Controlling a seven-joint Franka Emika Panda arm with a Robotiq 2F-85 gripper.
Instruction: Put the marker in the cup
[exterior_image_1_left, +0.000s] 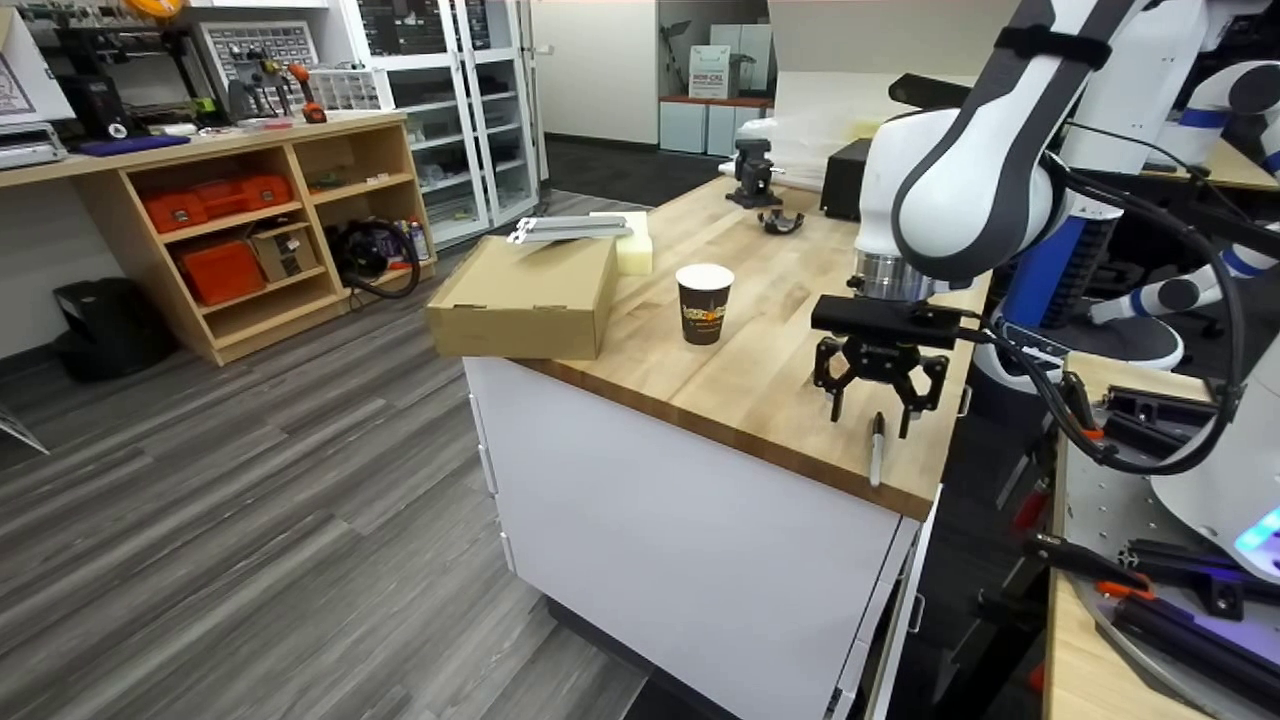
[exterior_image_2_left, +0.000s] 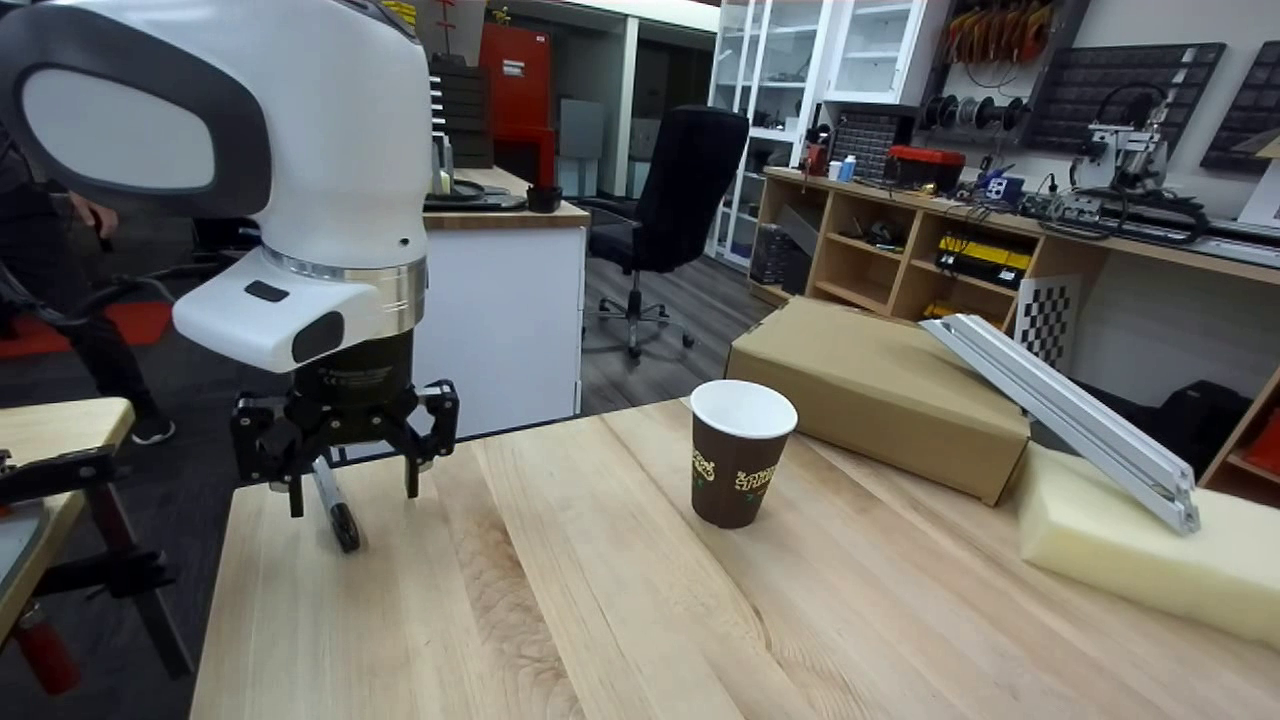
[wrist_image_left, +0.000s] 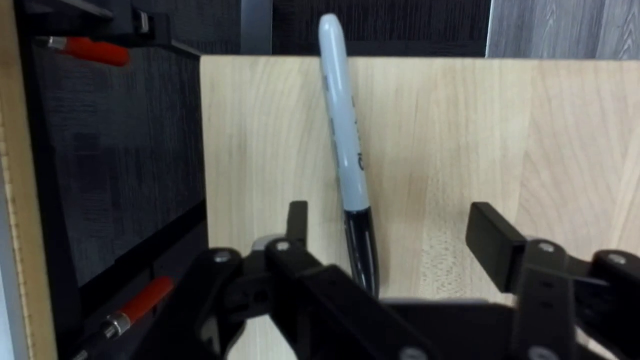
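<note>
I'm guessing pre-grab: my black claw (wrist_image_left: 395, 232) gaping, slim grey plastic marker (wrist_image_left: 348, 155) pointing 12 o'clock in wrist view, needing a lower-and-pinch next.

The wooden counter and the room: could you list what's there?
Main counter: 1, pale wood over white, foreground
Marker: 1, grey, black cap, at counter's edge
Cup: 1, dark brown, white rim, on counter
Cardboard box: 1, tan, on counter
Foam block: 1, yellowish, beside box
Metal bar: at least 1, silver, across box and block
Gadgets: at least 3, black, counter's far end
Cases: at least 2, orange, in shelving
Cabinets: at least 2, white, background
Chair: 1, black, beyond counter
Person: 1, dark clothes, partly hidden, background
Everything else: too crowded to count
Robot arm: 1, white and grey, above counter
Claw: 1, black, open, over marker
</note>
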